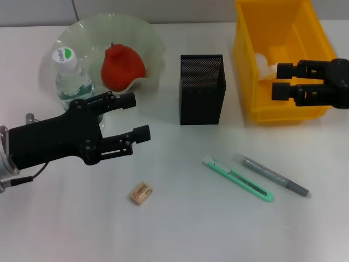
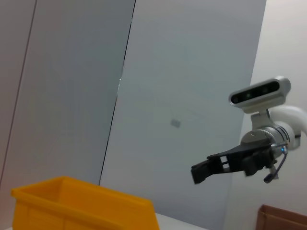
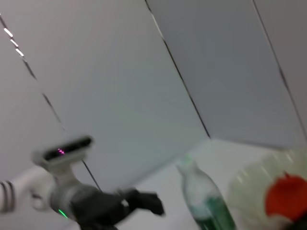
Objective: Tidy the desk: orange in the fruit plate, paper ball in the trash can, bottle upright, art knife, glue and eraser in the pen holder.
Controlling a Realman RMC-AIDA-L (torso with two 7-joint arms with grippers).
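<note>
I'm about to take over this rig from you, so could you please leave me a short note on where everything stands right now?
Left gripper: open, empty, beside the upright clear plastic water bottle.
Right gripper: open, empty, over the yellow plastic bin.

Done: orange-red fruit lies in the pale green wavy glass plate; white paper ball is in the bin; bottle stands.

Left: green art knife, grey glue pen and small tan eraser lie on the white desk, in front of the black mesh pen holder, which looks empty from the head view.
</note>
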